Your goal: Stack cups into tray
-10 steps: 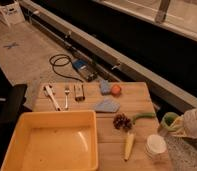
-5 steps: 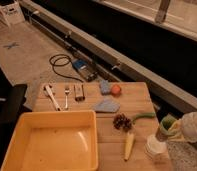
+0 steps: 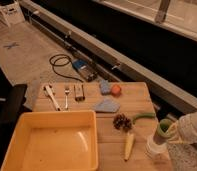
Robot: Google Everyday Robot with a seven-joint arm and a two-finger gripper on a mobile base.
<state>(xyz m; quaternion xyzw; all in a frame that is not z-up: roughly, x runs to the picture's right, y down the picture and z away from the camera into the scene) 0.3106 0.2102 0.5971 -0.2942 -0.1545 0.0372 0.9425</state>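
Note:
The yellow tray [image 3: 94, 142] sits at the table's front left and holds nothing. The white cup [image 3: 155, 147] stands upright near the front right edge. The pale green cup [image 3: 164, 128] sits in or just above the white cup's mouth; I cannot tell whether they touch. My gripper [image 3: 173, 132] reaches in from the right edge and is shut on the green cup's right side. The dark brown cup is out of view.
On the wooden table [image 3: 142, 97] are an orange ball [image 3: 115, 89], a blue sponge [image 3: 105, 87], a grey cloth [image 3: 107, 105], a pine cone [image 3: 122, 122], a green bean [image 3: 143, 116], a yellow corn piece [image 3: 128, 146], a fork [image 3: 67, 95] and a white utensil [image 3: 51, 96]. A cable [image 3: 59, 65] lies on the floor behind.
My gripper has carried the green cup left and a little toward the front, from beside the white cup to over its mouth. Nothing else moved.

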